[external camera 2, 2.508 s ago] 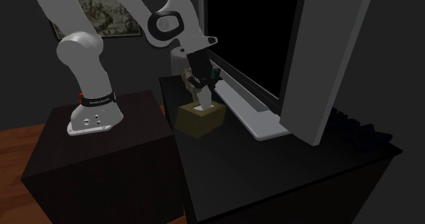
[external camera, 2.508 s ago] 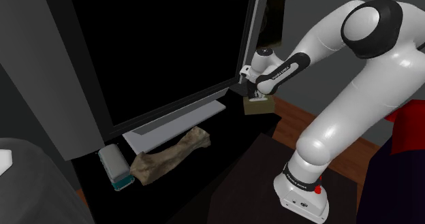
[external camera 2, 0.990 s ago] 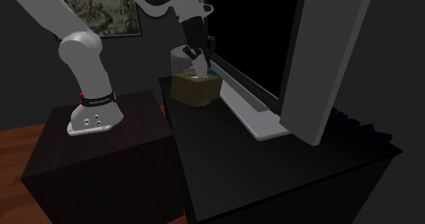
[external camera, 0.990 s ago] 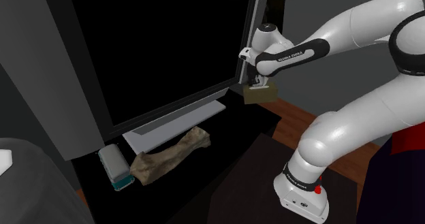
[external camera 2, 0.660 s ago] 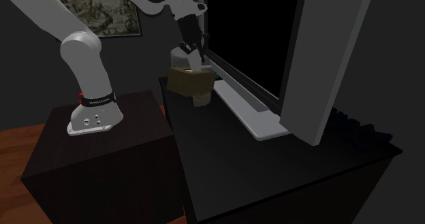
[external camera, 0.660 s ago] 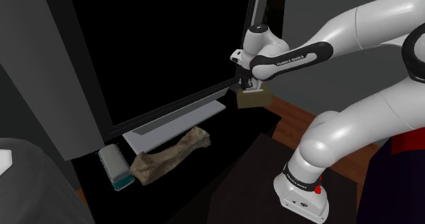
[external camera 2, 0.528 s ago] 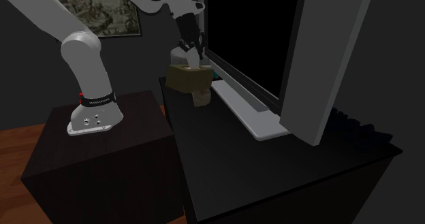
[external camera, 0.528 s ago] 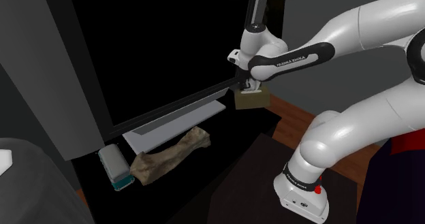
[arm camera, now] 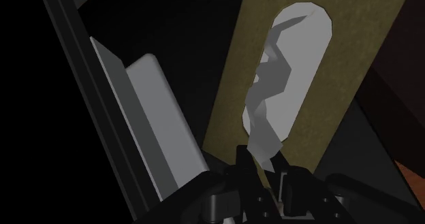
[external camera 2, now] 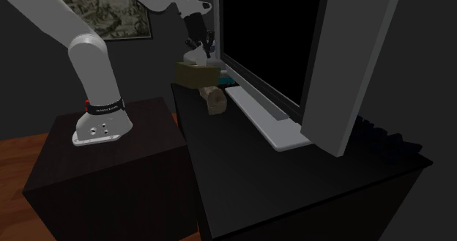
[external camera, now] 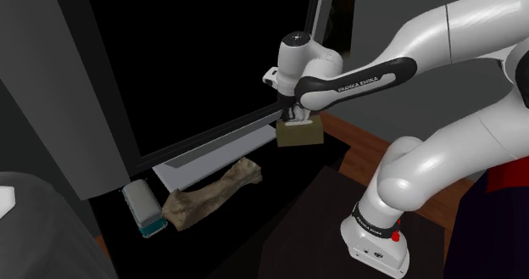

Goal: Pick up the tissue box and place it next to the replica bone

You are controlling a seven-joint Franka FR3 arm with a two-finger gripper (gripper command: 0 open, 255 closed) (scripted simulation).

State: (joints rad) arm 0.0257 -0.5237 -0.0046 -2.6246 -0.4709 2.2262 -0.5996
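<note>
An olive tissue box (external camera: 300, 132) with a white tissue sticking out of its top hangs in the air above the dark TV cabinet (external camera: 280, 203). My gripper (external camera: 297, 116) is shut on that tissue from above. In the wrist view the fingers (arm camera: 235, 183) pinch the tissue over the box top (arm camera: 344, 73). The beige replica bone (external camera: 212, 195) lies on the cabinet in front of the TV base, toward the shoulder view's left of the box. In the second exterior view the box (external camera 2: 198, 73) hangs under the gripper (external camera 2: 199, 55), just above and before the bone (external camera 2: 214, 100).
A large black TV (external camera: 195, 65) on a grey base (external camera 2: 264, 119) fills the back of the cabinet. A pale toy van (external camera: 142, 208) stands beside the bone's far end. The arm's dark stand (external camera 2: 110, 173) adjoins the cabinet. A wooden floor (external camera: 381, 150) lies beyond.
The gripper lifted the tissue box off the cabinet by its tissue and carried it toward the shoulder view's left, along the TV base, closer to the bone.
</note>
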